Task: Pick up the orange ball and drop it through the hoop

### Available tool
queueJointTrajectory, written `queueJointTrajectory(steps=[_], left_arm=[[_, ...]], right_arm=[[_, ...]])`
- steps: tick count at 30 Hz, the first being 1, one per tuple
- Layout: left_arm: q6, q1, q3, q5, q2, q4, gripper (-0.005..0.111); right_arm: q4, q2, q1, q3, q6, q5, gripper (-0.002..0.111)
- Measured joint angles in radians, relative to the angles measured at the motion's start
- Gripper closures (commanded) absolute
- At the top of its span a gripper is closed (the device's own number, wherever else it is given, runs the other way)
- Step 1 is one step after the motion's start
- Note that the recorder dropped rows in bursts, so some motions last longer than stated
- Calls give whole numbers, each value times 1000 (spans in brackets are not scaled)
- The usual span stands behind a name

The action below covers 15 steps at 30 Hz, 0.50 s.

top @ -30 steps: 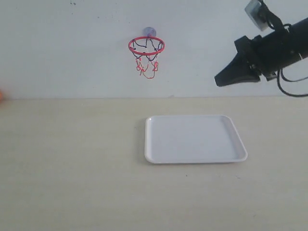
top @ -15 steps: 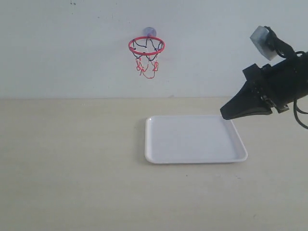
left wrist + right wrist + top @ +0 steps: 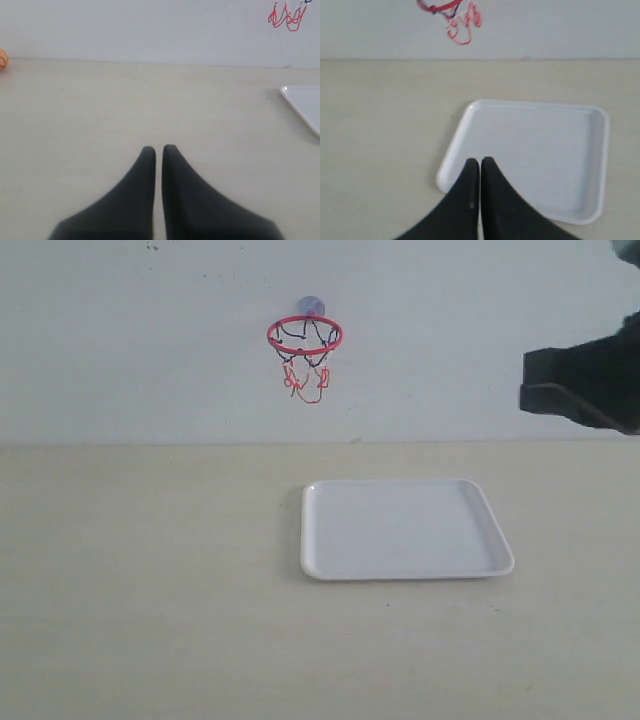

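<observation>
The hoop point(image 3: 304, 336), with its red ring and black and red net, hangs on the back wall by a bluish suction cup; its net also shows in the left wrist view point(image 3: 286, 16) and the right wrist view point(image 3: 455, 15). The orange ball point(image 3: 2, 59) lies far off against the wall, seen only in the left wrist view. My left gripper point(image 3: 158, 148) is shut and empty above bare table. My right gripper point(image 3: 480, 160) is shut and empty high up, to the right of the white tray point(image 3: 570, 125); in the exterior view it is a dark blur point(image 3: 585, 385) at the right edge.
A white tray point(image 3: 405, 530) lies empty on the beige table, right of centre and below the hoop. Its corner shows in the left wrist view point(image 3: 305, 107). The white wall meets the table along the back.
The right arm has drawn back to the right, from above the tray's far corner up to the frame edge. The orange speck at the left edge one second ago no longer shows.
</observation>
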State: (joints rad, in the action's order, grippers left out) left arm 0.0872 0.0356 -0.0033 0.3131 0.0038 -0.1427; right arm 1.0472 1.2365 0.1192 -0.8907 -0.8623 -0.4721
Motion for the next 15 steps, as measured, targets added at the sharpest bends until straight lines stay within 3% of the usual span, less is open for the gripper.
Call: queueJointTrajectory(steps=[7,11,15], left_arm=[[0,0,0,0,0,0,103],[0,0,0,0,0,0,103],[0,0,0,0,0,0,103]], right_arm=[[0,-308,9,318,-2,332,109],[4,-536,-2,505,-2,413,109],[8,-908,-35,695,-8,439,109]])
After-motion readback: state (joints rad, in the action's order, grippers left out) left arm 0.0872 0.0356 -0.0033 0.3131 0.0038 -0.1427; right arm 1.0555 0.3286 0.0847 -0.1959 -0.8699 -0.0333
